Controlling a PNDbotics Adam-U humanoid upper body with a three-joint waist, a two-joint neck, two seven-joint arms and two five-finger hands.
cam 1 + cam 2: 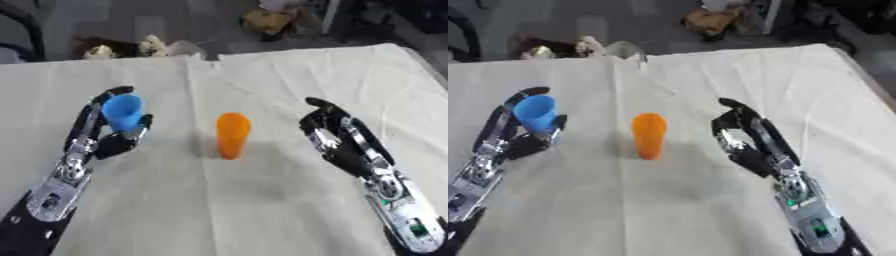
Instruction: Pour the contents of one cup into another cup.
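Note:
A blue cup [122,112] stands upright in my left hand [107,131], whose fingers and thumb curl round it at the left of the table. An orange cup [232,135] stands upright on the cloth in the middle, between the two hands. To the right of the orange cup, and apart from it, my right hand [337,139] is open with fingers relaxed and holds nothing. What the cups contain is hidden from this angle.
A cream cloth [262,200] with creases covers the table. Past the far edge lies a dark floor with scattered clutter [149,47] and more [271,20]. The table's right edge [429,65] runs well to the right of my right arm.

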